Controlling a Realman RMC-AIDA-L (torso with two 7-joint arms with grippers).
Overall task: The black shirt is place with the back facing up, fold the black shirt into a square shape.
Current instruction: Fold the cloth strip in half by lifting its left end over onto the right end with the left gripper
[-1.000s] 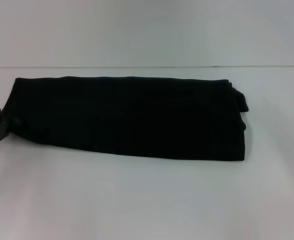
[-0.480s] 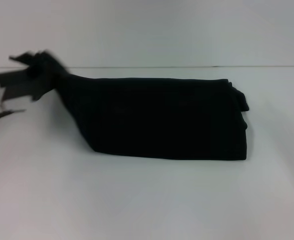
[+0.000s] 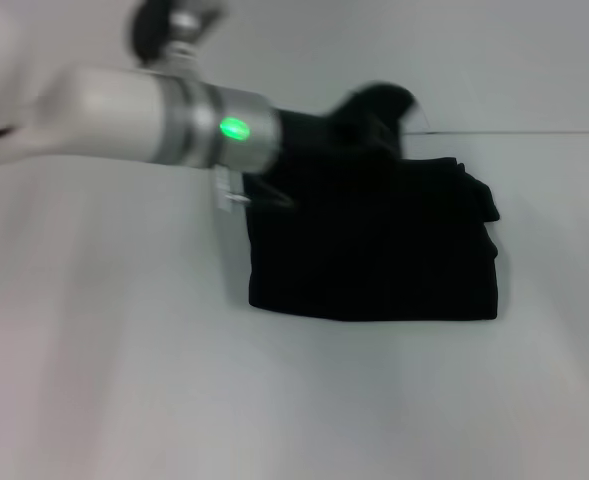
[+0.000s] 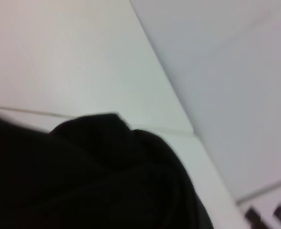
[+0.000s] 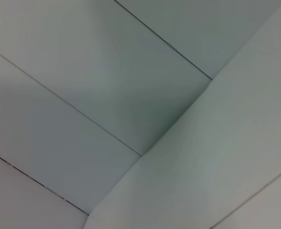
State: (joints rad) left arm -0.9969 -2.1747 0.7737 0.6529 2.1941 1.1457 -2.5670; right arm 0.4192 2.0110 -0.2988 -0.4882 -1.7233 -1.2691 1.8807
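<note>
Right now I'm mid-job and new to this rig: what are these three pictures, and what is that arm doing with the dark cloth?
The head view looks down from the robot's head at a white table. The left arm reaches across, carrying one end of the black shirt over the rest, a fold in progress. Its left gripper sits buried in raised cloth, seemingly gripping it. The left wrist view, from that arm's camera, shows black cloth at the lower left. The right wrist view shows only pale panels; the right arm is out of sight.

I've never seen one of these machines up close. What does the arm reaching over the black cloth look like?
The left arm is a smooth white tube ending in a silver metal band with a glowing green light. Beyond it the left gripper is black and hard to tell apart from the black shirt. The right arm is not in view.
</note>
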